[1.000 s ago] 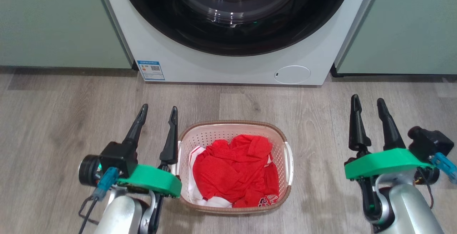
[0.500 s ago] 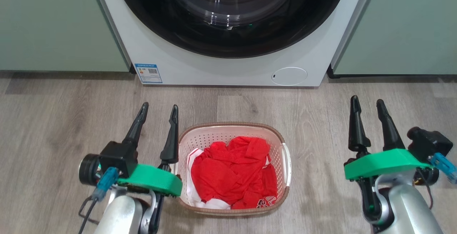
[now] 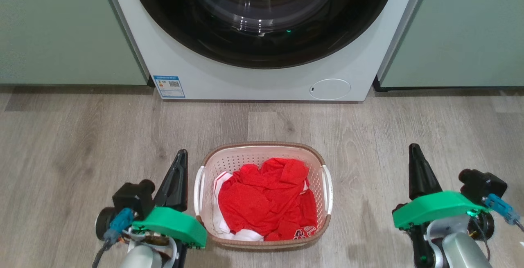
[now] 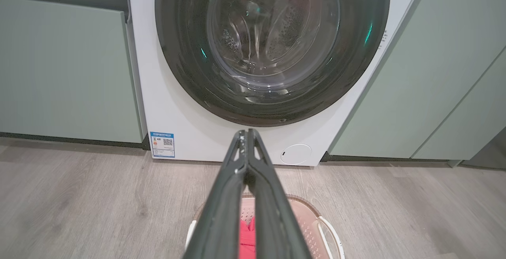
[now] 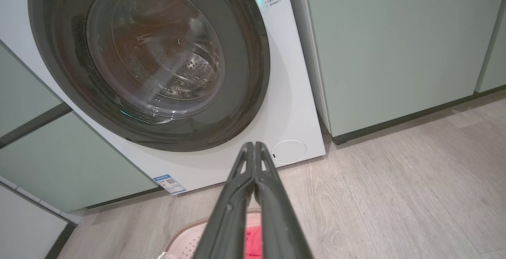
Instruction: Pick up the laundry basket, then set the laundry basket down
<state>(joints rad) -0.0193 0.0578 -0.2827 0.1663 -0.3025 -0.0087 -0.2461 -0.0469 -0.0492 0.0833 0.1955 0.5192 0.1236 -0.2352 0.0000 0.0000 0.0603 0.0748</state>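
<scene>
The laundry basket (image 3: 213, 159), cream with a brown rim and white side handles, rests on the wood floor in front of the washer and holds red and white clothes (image 3: 262, 198). My left gripper (image 3: 181, 154) is shut just left of the basket's left handle, apart from it, with nothing between its fingers. Well to the right of the basket my right gripper (image 3: 414, 148) is shut and empty. The left wrist view shows the shut left gripper (image 4: 247, 132) above the basket rim (image 4: 304, 205). In the right wrist view the shut right gripper (image 5: 253, 145) points at the washer, with the basket rim (image 5: 185, 232) low in the frame.
A white front-loading washer (image 3: 262, 75) with a dark round door stands directly behind the basket. Pale green cabinets (image 3: 69, 30) flank it on both sides. Bare wood floor (image 3: 73, 137) lies left and right of the basket.
Both grippers have gone from open to shut and drawn back toward me. The head camera has tilted slightly, shifting the scene.
</scene>
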